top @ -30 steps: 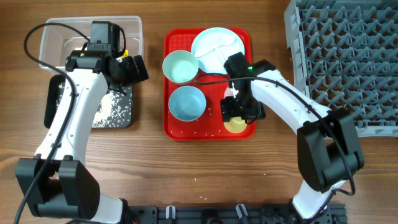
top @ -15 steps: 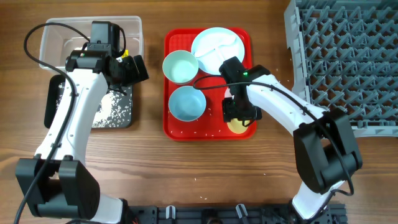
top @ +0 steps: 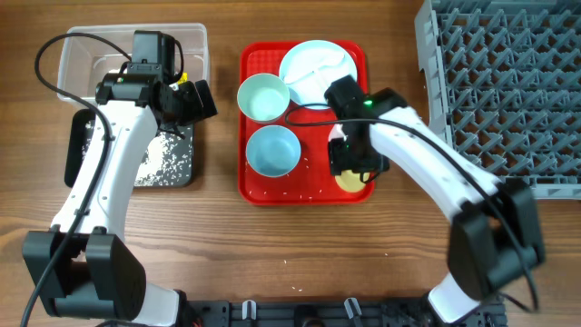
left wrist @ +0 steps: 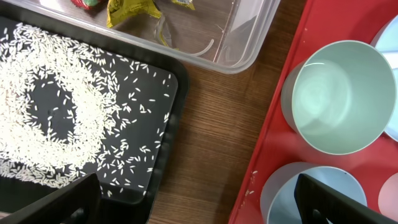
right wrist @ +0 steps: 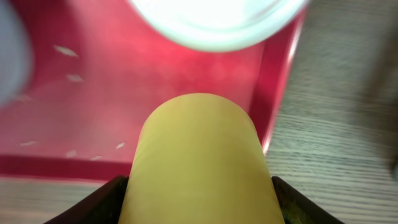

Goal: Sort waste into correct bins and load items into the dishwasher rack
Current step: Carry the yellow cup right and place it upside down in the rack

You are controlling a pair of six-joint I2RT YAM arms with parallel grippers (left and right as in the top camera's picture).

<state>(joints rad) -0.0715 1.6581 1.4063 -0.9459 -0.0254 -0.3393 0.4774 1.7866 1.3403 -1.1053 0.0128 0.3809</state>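
A wooden desk (top: pixel 272 272) carries a red tray (top: pixel 243 136) at the middle of its back edge. A grey dishwasher rack (top: pixel 508 82) fills the back right corner. A clear tub (top: pixel 195 41) sits at the back left, with a black tub (top: pixel 172 173) just in front of it.

The right gripper (top: pixel 349 168) is at the tray's front right corner, closed on the yellow cup (right wrist: pixel 199 155). Its dark fingers (right wrist: pixel 106 199) press against both sides of the cup. A few white grains lie on the tray floor beside it.

The plate (top: pixel 313 64) lies at the tray's back edge. One pale bowl (top: pixel 263 96) stands at the back left of the tray and the other bowl (top: pixel 272 151) at the front left.

The left gripper (left wrist: pixel 199 199) hangs wide open, holding nothing, over the strip of desk between the black tub and the tray. White rice (left wrist: pixel 50 106) is spread across the floor of the black tub. A yellow wrapper (left wrist: pixel 130 9) and a red wrapper (left wrist: pixel 87 3) lie in the clear tub.
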